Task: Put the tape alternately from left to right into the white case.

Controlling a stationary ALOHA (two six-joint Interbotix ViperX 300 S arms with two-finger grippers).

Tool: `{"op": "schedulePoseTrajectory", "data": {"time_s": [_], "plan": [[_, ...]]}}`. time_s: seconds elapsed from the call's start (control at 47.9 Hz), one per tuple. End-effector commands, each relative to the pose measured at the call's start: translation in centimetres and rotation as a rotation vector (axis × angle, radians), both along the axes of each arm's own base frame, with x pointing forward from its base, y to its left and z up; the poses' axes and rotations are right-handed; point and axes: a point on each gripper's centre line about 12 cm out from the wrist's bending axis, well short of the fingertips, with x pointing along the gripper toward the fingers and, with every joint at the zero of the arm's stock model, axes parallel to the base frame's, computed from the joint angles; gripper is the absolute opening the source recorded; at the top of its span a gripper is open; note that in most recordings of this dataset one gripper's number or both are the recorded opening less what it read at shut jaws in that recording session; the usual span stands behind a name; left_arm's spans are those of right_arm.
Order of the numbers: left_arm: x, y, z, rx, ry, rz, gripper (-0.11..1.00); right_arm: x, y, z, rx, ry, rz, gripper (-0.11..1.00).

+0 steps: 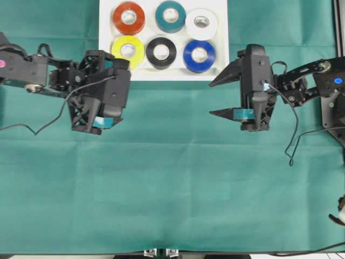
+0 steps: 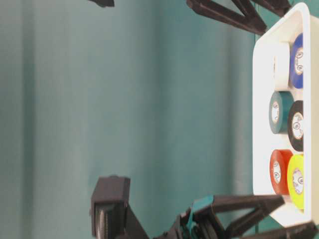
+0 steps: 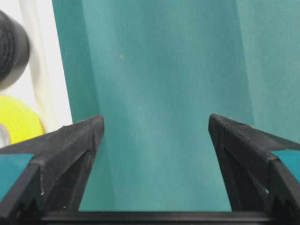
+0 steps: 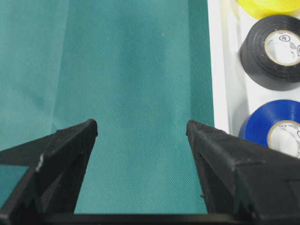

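The white case (image 1: 108,73) lies at the far middle of the table and holds several tape rolls in two rows. The back row is red-orange (image 1: 128,17), teal (image 1: 170,16) and white (image 1: 201,24). The front row is yellow (image 1: 128,51), black (image 1: 161,52) and blue (image 1: 199,55). My left gripper (image 1: 110,93) (image 3: 154,123) hovers open and empty over the cloth, just in front of the case's left corner. My right gripper (image 1: 213,99) (image 4: 141,126) is also open and empty, just off the case's front right corner, beside the blue roll (image 4: 272,126).
A green cloth (image 1: 172,183) covers the whole table. Loose cables (image 1: 294,140) trail from the left arm (image 1: 43,121) and the right arm. The table's front edge runs along the bottom of the overhead view.
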Motion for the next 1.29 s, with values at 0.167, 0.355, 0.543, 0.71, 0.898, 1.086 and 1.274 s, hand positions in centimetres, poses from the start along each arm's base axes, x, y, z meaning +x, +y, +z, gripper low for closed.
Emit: {"op": "schedulePoseTrajectory", "data": {"time_s": [0.167,0.355,0.543,0.71,0.898,1.086,1.274], "plan": [[-1.0,0.0,1.5,-0.004,-0.089,0.004,0.47,-0.9,0.1,1.1,0.004,-0.043,0.002,0.82],[-2.0,0.0,1.8,-0.004,-0.135,0.006,0.47,-1.9,0.2,1.3,0.004,-0.057,0.002,0.82],[-3.0,0.0,1.8,-0.003,-0.172,0.008,0.47,-3.2,0.1,1.5,-0.002,-0.071,-0.002,0.82],[-3.9,0.3,2.0,0.0,-0.209,0.016,0.47,-4.3,-0.1,1.8,-0.014,-0.085,-0.019,0.82],[-4.8,0.7,2.0,0.002,-0.233,0.029,0.47,-5.6,-0.3,2.0,-0.027,-0.099,-0.038,0.82],[-5.8,1.0,1.9,0.003,-0.241,0.04,0.47,-6.6,-0.3,2.1,-0.029,-0.115,-0.04,0.82],[-6.7,1.2,2.0,0.005,-0.264,0.049,0.47,-7.5,-0.3,2.1,-0.027,-0.135,-0.037,0.82]]}}
